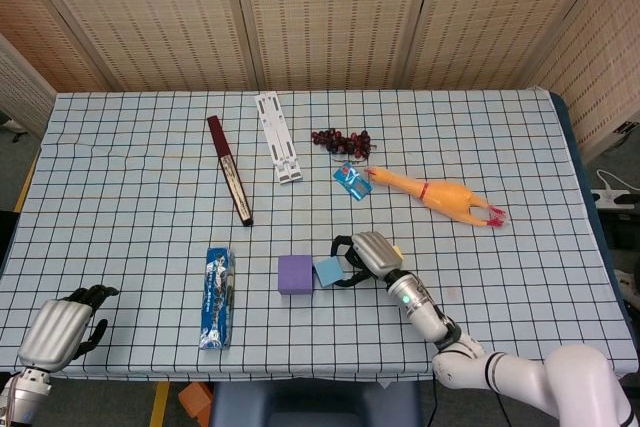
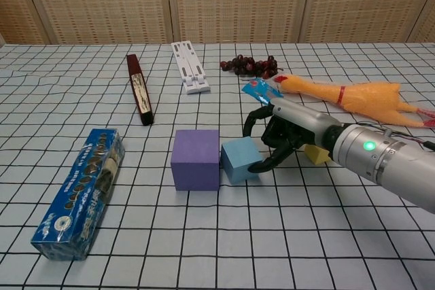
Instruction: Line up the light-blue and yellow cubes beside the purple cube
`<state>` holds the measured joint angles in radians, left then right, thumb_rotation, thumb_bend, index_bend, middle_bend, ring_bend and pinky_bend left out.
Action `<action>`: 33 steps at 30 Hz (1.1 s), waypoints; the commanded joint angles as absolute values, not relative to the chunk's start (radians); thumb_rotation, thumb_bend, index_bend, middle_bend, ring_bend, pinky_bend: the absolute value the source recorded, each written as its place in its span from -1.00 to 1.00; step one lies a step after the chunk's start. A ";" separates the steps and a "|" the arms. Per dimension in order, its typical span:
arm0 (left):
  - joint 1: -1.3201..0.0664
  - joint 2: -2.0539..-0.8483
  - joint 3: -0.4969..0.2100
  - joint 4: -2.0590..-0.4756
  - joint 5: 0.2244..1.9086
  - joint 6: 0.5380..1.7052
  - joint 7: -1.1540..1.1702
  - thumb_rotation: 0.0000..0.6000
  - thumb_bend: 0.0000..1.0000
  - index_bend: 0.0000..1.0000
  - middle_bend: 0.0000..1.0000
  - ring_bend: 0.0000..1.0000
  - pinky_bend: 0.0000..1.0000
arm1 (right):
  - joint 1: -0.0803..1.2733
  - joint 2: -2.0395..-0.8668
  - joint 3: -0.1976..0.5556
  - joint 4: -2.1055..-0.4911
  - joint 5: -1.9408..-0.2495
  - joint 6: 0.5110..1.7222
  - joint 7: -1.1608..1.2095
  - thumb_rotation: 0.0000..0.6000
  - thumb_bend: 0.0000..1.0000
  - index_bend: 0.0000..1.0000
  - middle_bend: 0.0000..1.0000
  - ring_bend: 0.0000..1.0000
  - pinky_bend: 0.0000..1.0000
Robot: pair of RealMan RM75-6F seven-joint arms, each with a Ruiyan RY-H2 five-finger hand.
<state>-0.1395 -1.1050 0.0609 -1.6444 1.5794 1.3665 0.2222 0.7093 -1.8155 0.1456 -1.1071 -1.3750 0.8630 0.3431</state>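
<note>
The purple cube [image 1: 295,274] [image 2: 196,159] sits on the checked cloth near the front. Against its right side rests the light-blue cube [image 1: 328,271] [image 2: 238,160], touching it or nearly so. My right hand [image 1: 365,255] [image 2: 282,137] grips that cube from the right, one finger hooked over its far side and the thumb at its near right edge. The yellow cube [image 1: 397,250] [image 2: 317,154] lies just behind the hand, mostly hidden by it. My left hand [image 1: 60,327] hangs off the table's front left corner, fingers curled, holding nothing.
A blue snack box [image 1: 216,297] [image 2: 81,191] lies left of the purple cube. Further back are a dark red bar [image 2: 138,89], a white bracket [image 2: 189,67], grapes [image 2: 249,66], a blue packet [image 2: 259,91] and a rubber chicken [image 2: 346,96].
</note>
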 commanded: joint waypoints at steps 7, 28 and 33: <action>-0.141 -1.105 0.062 -1.644 1.577 1.361 0.223 1.00 -0.07 -0.39 -0.37 -0.28 0.30 | 0.712 -1.833 0.156 -1.091 -1.367 0.860 0.369 1.00 -1.00 0.26 0.90 0.73 1.00; -0.142 -1.105 0.064 -1.645 1.581 1.361 0.227 1.00 -0.06 -0.39 -0.37 -0.28 0.30 | 0.702 -1.842 0.152 -1.114 -1.350 0.842 0.387 1.00 -1.00 0.16 0.90 0.74 1.00; -0.141 -1.106 0.063 -1.644 1.581 1.362 0.226 1.00 -0.06 -0.39 -0.37 -0.28 0.30 | 0.703 -1.829 0.143 -1.121 -1.351 0.827 0.374 1.00 -1.00 -0.14 0.90 0.74 1.00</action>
<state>-0.1413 -1.1055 0.0635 -1.6442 1.5806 1.3621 0.2259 0.7032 -1.8316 0.1454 -1.1194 -1.3508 0.8293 0.3773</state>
